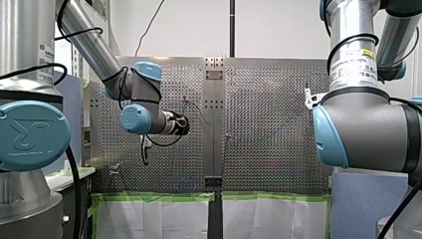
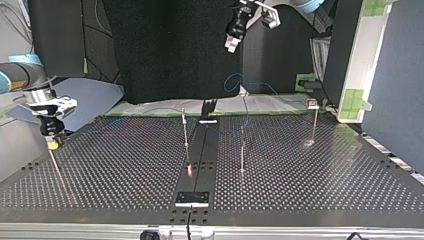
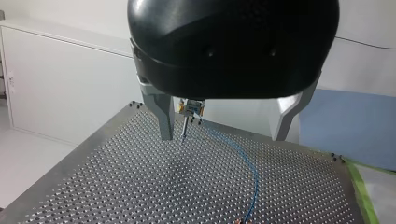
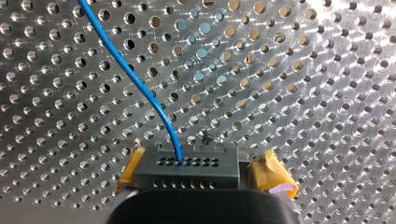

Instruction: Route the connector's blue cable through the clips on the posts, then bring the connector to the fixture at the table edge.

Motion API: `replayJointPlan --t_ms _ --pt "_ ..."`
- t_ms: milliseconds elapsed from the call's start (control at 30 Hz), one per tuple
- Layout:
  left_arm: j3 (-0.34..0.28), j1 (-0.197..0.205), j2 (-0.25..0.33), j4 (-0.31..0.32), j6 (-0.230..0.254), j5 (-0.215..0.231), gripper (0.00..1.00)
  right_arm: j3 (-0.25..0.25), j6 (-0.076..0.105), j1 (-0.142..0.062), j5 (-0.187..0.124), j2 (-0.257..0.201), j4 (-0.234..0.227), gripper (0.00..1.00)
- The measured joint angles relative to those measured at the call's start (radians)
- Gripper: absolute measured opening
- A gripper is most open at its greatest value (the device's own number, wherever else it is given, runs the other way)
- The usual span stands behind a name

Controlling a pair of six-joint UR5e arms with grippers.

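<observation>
A: How does the robot's right claw (image 4: pixel 203 173) stand?

B: It is clamped on the connector (image 4: pixel 187 165). The dark block sits crosswise between the two yellow pads (image 4: pixel 272 173), with one pad pressed to each end.

A: And the cable?

B: The blue cable (image 4: pixel 136 84) leaves a hole in the connector's face, midway between the pads. It curves away ahead of the claw over the perforated bench (image 4: pixel 303 93). The bench lies close in front of the claw, and in the top view the claw hangs low, just above its surface.

A: What about the other one?

B: The left claw (image 3: pixel 223 137) is spread wide and holds nothing, its metal fingers (image 3: pixel 163 116) well apart. It hangs high above the bench. Far ahead of it, seen between those fingers and nearer to one of them, is the right claw with the connector. From there the cable sweeps in an arc across the bench, back toward the space under the left claw.

A: And around them?

B: Thin upright posts (image 2: pixel 185 132) stand on the bench between the two claws, well below the left one. Whether the cable sits in any clip on them cannot be told.
</observation>
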Motion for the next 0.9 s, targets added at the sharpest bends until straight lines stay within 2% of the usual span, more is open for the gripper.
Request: replayJointPlan --t_ms 267,900 --pt "-0.026 0.001 0.0 -0.001 0.019 -0.009 1.0 0.0 0.0 0.0 0.0 0.0 0.0 1.0" --pt "-0.028 0.0 0.0 0.0 0.023 -0.011 1.0 0.0 0.0 0.0 0.0 0.0 0.0 1.0"
